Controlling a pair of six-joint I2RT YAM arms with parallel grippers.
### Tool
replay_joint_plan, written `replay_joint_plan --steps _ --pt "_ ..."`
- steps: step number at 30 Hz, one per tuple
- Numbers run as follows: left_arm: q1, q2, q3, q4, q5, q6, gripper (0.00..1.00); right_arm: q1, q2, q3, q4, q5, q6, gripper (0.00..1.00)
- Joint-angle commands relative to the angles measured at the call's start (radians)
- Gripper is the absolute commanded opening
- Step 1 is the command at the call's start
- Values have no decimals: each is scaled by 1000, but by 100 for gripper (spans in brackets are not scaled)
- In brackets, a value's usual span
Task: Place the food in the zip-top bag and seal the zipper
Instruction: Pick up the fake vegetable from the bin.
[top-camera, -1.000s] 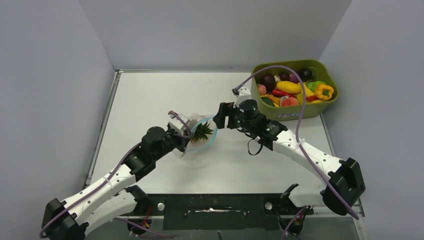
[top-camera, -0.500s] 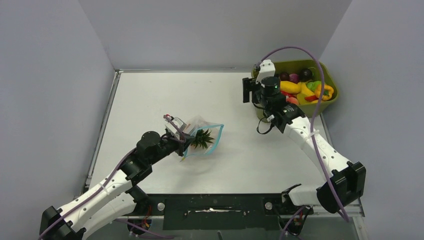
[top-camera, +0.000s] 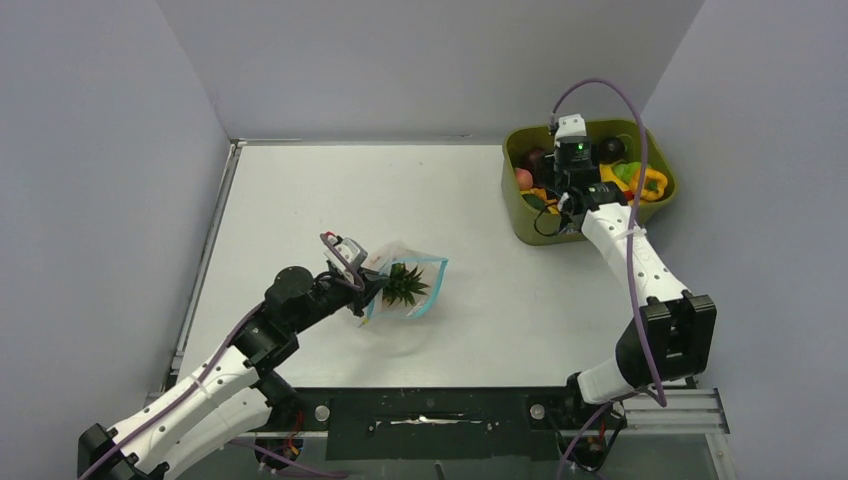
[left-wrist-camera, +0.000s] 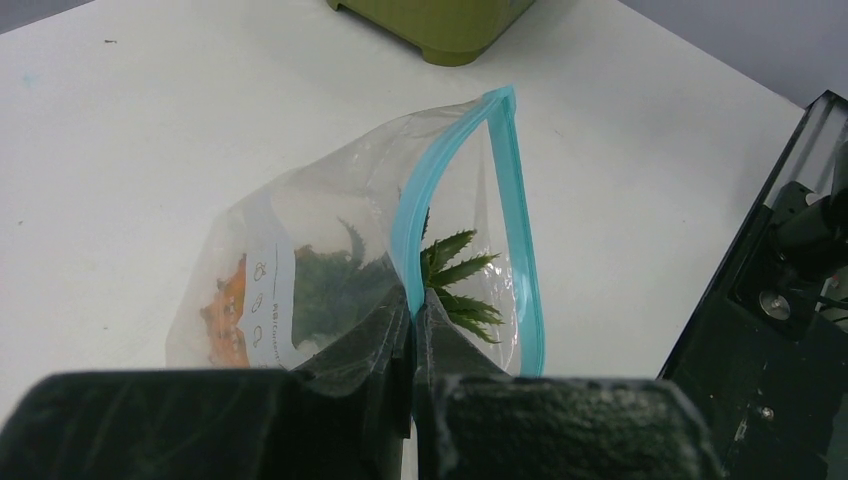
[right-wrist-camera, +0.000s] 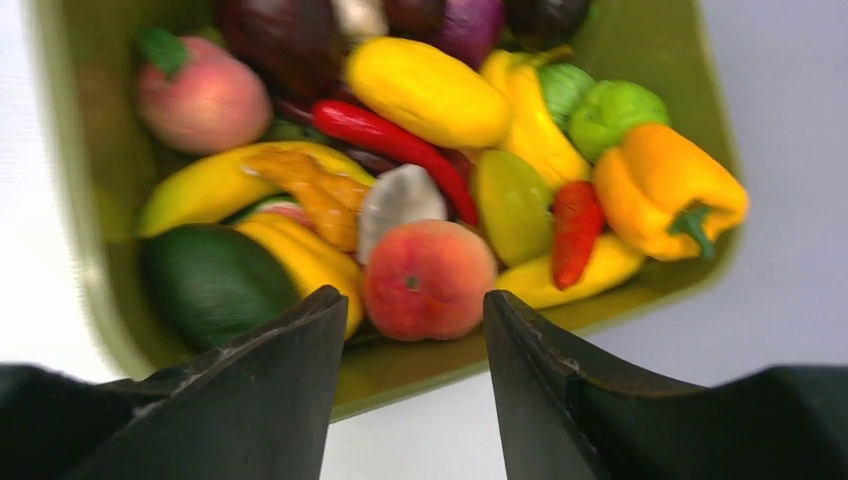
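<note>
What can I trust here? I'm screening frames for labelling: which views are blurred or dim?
Right wrist view: blurred, the olive tub and its toy food soft. Left wrist view: the zip-top bag crisp, the near left pincer dark and unfocused. Top external view: sharp, evenly lit, faint shadows on the table.

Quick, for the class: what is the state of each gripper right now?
Left gripper: closed on the zip-top bag at its mouth edge.
Right gripper: open, empty, over the green tub.
</note>
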Motion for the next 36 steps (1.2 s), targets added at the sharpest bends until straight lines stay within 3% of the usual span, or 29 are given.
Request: replay_joint_plan --steps 1,9,23,31,36 --pt "1 -41 5 4 29 5 0 -69 46 93 -105 160 -60 53" --pt "2 -35 7 12 48 14 0 -143 83 81 -151 217 -88 50" --pt "2 -49 2 3 42 20 0 -199 162 100 -87 139 -118 48" --pt "4 -69 0 1 39 19 0 -210 211 129 -60 150 -146 39" --pt "4 -81 -4 5 36 16 0 -211 221 133 -56 187 -157 38"
